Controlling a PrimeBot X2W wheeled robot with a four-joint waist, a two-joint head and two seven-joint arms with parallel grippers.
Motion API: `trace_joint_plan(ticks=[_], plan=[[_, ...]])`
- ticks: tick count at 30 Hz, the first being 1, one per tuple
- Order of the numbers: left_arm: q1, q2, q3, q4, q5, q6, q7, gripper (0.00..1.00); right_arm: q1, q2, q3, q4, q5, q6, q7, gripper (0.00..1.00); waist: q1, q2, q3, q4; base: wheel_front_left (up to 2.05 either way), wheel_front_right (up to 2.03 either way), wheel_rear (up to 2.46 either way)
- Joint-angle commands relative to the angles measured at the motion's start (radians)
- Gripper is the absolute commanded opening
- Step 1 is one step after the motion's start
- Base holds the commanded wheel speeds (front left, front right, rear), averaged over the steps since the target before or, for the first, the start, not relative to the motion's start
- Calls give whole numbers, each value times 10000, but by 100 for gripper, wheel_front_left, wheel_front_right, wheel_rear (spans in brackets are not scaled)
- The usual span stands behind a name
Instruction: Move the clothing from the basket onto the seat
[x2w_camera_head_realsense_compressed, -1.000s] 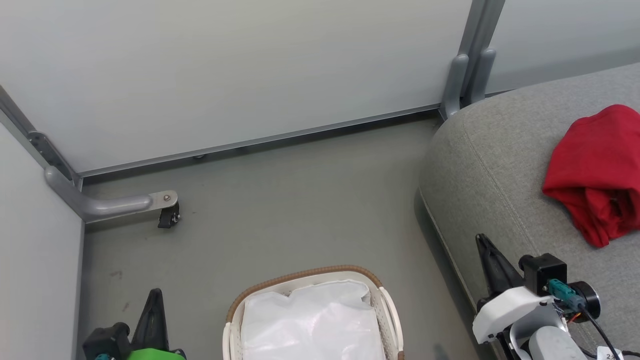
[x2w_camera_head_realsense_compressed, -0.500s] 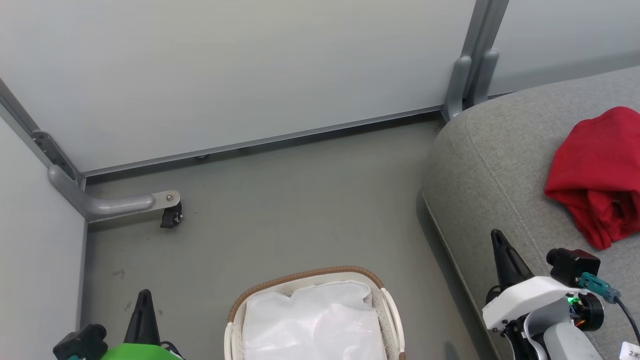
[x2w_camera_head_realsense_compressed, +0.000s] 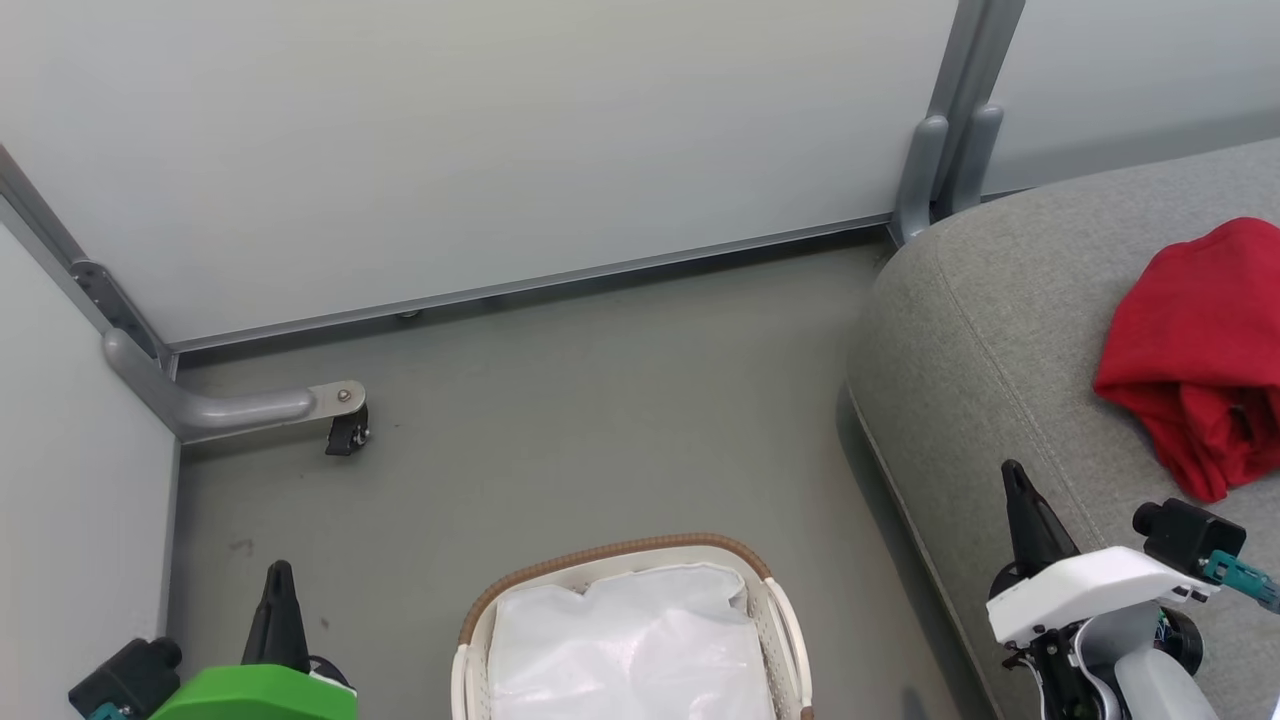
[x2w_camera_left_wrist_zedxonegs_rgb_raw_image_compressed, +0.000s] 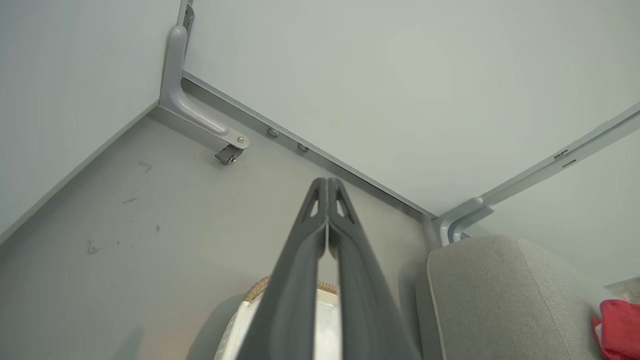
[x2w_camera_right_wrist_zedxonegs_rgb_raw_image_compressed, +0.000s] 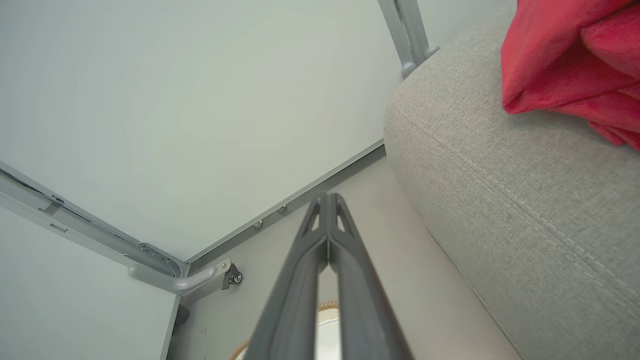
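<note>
The clothing (x2w_camera_head_realsense_compressed: 1190, 340) lies on the seat (x2w_camera_head_realsense_compressed: 980, 330); the cropped basket (x2w_camera_head_realsense_compressed: 620, 548) holds white plastic. My left pincer (x2w_camera_head_realsense_compressed: 278, 575) and right pincer (x2w_camera_head_realsense_compressed: 1014, 475) are clenched, empty.

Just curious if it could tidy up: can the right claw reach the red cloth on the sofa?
Probably yes. The right claw hangs shut by the edge of the sofa, with only bare cushion between it and the red cloth; it must open first.

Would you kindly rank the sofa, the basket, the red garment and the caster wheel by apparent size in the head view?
Largest to smallest:
grey sofa
basket
red garment (both cut off by the frame, so unsure)
caster wheel
</note>
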Motion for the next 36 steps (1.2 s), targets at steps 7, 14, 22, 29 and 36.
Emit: trace_joint_plan(ticks=[7, 14, 22, 29, 36], plan=[[-390, 51, 101, -230, -1166, -12, 280, 0, -29, -48, -153, -296, 1249, -2, 290, 0, 1, 0, -17, 35, 0, 0, 0], [-494, 54, 152, -311, -2058, -14, 525, 0, 12, -46, -249, -392, 2211, -2, 530, 0, 1, 0, -34, 68, 0, 0, 0], [-589, 58, 206, -384, -2975, -16, 777, 0, 57, -44, -348, -498, 3211, -3, 784, 0, 1, 0, -52, 105, 0, 0, 0], [-671, 61, 245, -450, -3749, -18, 977, 0, 94, -42, -433, -581, 4042, -4, 990, 0, 1, 0, -68, 137, 0, 0, 0], [-739, 64, 282, -517, -4442, -20, 1166, 0, 126, -40, -513, -655, 4795, -4, 1180, 0, 1, 0, -84, 169, 0, 0, 0]])
